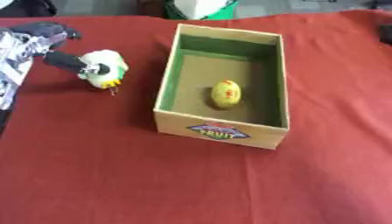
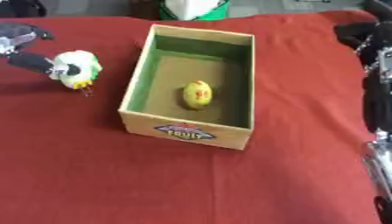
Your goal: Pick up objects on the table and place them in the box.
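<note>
Item: a yellow egg-shaped fruit (image 1: pixel 226 94) is lying inside the cardboard box (image 1: pixel 220 130), already placed. Item: a white-and-green toy (image 1: pixel 106 68) is being grasped by the left hand (image 1: pixel 63 60), fingers curled around it, above the red-covered desk (image 1: pixel 115 175) left of the box; placement is pending.

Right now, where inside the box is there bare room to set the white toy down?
The box floor is bare beyond and left of the yellow egg-shaped object, toward the far green wall. It is tighter by the near wall. The left hand holds the white toy left of the box.
</note>
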### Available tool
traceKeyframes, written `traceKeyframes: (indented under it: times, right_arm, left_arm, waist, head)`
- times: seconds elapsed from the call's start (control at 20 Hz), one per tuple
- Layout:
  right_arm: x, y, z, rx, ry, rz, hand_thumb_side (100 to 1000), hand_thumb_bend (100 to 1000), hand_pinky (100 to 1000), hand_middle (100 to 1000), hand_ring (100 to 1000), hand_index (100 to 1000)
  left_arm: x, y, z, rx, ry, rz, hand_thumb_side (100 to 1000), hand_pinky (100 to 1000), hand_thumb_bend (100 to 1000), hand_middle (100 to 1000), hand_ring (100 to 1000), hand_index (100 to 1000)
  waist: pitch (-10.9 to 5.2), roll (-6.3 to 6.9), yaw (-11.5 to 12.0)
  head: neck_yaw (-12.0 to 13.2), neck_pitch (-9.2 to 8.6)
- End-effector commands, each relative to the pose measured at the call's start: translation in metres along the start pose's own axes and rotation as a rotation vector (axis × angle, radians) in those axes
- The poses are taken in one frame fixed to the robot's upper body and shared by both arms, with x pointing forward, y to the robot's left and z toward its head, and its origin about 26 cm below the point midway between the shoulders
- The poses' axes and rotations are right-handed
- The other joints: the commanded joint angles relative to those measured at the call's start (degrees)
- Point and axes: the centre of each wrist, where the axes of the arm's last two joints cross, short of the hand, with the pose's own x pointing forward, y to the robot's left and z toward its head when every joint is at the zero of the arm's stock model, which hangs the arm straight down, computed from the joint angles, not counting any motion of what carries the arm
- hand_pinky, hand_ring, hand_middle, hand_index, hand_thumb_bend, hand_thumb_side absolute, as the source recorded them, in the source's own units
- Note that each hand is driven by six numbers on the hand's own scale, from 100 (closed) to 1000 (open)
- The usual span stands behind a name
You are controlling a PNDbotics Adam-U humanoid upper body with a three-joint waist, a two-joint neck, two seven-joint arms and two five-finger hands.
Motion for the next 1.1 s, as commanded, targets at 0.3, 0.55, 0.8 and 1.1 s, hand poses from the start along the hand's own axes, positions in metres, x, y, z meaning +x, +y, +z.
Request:
traceKeyframes:
  times: [0.3,0.55,0.8,1.1]
  right_arm:
    - [0.007,0.0,-0.005,0.01,-0.029,0.013,895,100,831,619,781,918]
    - [0.007,0.0,-0.006,0.01,-0.029,0.011,894,100,833,618,781,919]
    - [0.006,0.001,-0.005,0.006,-0.018,0.015,896,100,835,617,781,919]
    - [0.006,0.001,-0.004,0.002,-0.012,0.017,897,100,836,616,781,920]
  left_arm:
    - [-0.003,0.004,-0.003,0.019,0.008,0.015,817,844,705,904,964,969]
    - [0.002,-0.002,-0.008,0.008,-0.01,0.026,807,802,652,852,923,909]
    - [0.007,-0.002,-0.007,0.042,-0.063,0.046,706,709,503,741,823,814]
    - [0.013,0.003,-0.002,0.083,-0.102,0.054,549,613,283,622,726,724]
  waist:
    - [-0.53,-0.05,-0.31]
    - [-0.13,-0.06,-0.57]
    - [0.03,0.0,-0.41]
    - [-0.04,0.11,-0.18]
  head:
    - [0.52,-1.05]
    - [0.67,-1.31]
    - [0.48,-0.92]
    - [0.36,-0.79]
